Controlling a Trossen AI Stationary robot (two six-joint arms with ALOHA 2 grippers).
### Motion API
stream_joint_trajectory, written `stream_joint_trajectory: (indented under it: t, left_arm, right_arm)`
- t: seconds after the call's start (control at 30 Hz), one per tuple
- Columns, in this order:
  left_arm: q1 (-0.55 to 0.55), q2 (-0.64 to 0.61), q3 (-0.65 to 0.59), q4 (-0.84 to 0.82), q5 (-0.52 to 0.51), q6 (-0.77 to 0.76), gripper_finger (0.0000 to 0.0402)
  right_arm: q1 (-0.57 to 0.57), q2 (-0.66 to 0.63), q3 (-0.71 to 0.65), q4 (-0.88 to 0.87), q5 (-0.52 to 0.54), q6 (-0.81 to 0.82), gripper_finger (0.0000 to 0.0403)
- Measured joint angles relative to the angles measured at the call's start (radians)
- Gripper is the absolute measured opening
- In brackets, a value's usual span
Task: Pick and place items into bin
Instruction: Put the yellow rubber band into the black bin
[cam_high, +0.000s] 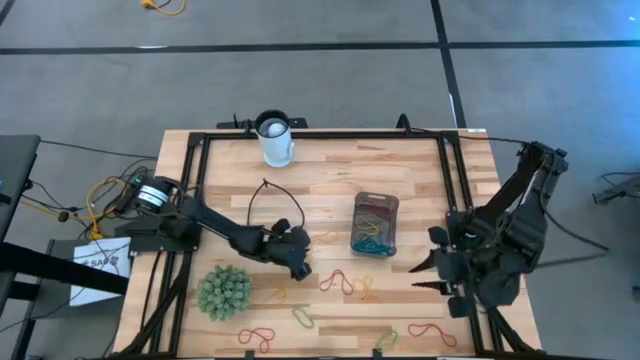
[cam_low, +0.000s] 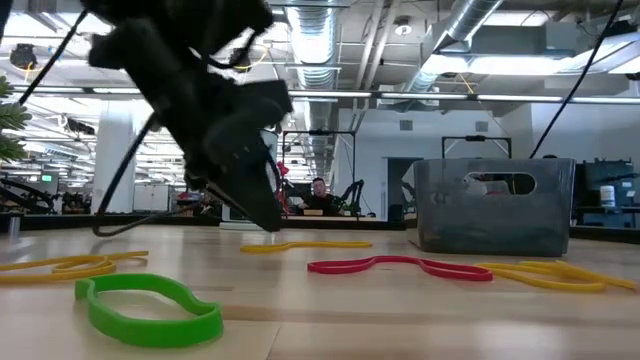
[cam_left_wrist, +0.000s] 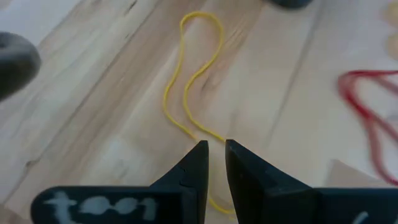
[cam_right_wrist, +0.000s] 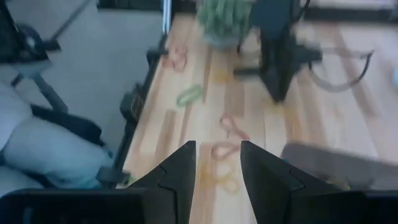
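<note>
From above, the pale wooden butcher-block table (cam_high: 330, 190) carried the small clear grey-tinted rectangular plastic bin (cam_high: 375, 223) right of centre, with a tangle of coloured loops inside. Thin floppy rubber-band loops lay along the near part of the table: a red one (cam_high: 336, 281), a green one (cam_high: 301, 318), a yellow one (cam_high: 277, 294) and another red one (cam_high: 432, 333). The left gripper (cam_high: 300, 268) reached toward the middle, just beside the yellow loop. The right gripper (cam_high: 428, 272) moved at the table's right edge. A green spiky ball (cam_high: 224, 291) sat near the left arm, and a white cylindrical cup (cam_high: 276, 139) stood at the far edge.

At table height, a thick green loop (cam_low: 150, 308) lay flat nearest the camera, a wavy red loop (cam_low: 398, 266) and a yellow loop (cam_low: 305, 245) beyond it. The left gripper (cam_low: 268, 215) pointed down at the wood near that yellow loop; the bin (cam_low: 493, 205) stood to the right.

The left wrist camera showed a long, narrow, pinched yellow loop (cam_left_wrist: 191, 81) lying limp on the boards, its end passing under the left gripper (cam_left_wrist: 212, 152), whose jaws stood narrow with a slim gap, not clamped on it.

The right wrist camera showed the right gripper (cam_right_wrist: 217, 155) with jaws part open, holding nothing.
</note>
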Motion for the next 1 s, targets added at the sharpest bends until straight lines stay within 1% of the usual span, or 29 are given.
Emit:
stream_joint_trajectory:
  t: [0.1, 0.17, 0.27, 0.33, 0.43, 0.5, 0.7, 0.8, 0.9, 1.0]
  left_arm:
    - [0.006, 0.035, 0.063, -0.105, -0.028, -0.02, 0.0042]
    - [0.008, 0.055, 0.089, -0.114, -0.034, -0.024, 0.0042]
    - [0.007, 0.075, 0.11, -0.117, -0.032, -0.027, 0.0042]
    - [0.007, 0.081, 0.113, -0.115, -0.022, -0.027, 0.0042]
    - [0.01, 0.089, 0.112, -0.112, -0.025, -0.049, 0.0042]
    - [0.013, 0.091, 0.11, -0.124, -0.04, -0.071, 0.0042]
    - [0.033, 0.097, 0.11, -0.136, -0.045, -0.097, 0.0042]
    - [0.035, 0.097, 0.11, -0.131, -0.045, -0.096, 0.0042]
    - [0.036, 0.097, 0.11, -0.144, -0.047, -0.095, 0.0041]
    - [0.037, 0.097, 0.11, -0.167, -0.049, -0.095, 0.0029]
  right_arm:
    - [-0.001, -0.036, 0.0, 0.041, 0.037, -0.063, 0.012]
    - [-0.006, -0.045, -0.002, 0.063, 0.063, -0.101, 0.012]
    - [-0.02, -0.058, -0.064, 0.146, 0.049, -0.173, 0.012]
    - [-0.032, -0.072, -0.125, 0.223, 0.003, -0.198, 0.012]
    - [-0.073, -0.112, -0.229, 0.328, -0.108, -0.207, 0.012]
    - [-0.106, -0.147, -0.291, 0.389, -0.145, -0.207, 0.012]
    - [-0.205, -0.297, -0.452, 0.524, -0.186, -0.262, 0.012]
    - [-0.242, -0.352, -0.546, 0.651, -0.219, -0.293, 0.012]
    - [-0.262, -0.363, -0.635, 0.769, -0.258, -0.293, 0.012]
    - [-0.269, -0.333, -0.722, 0.924, -0.26, -0.274, 0.012]
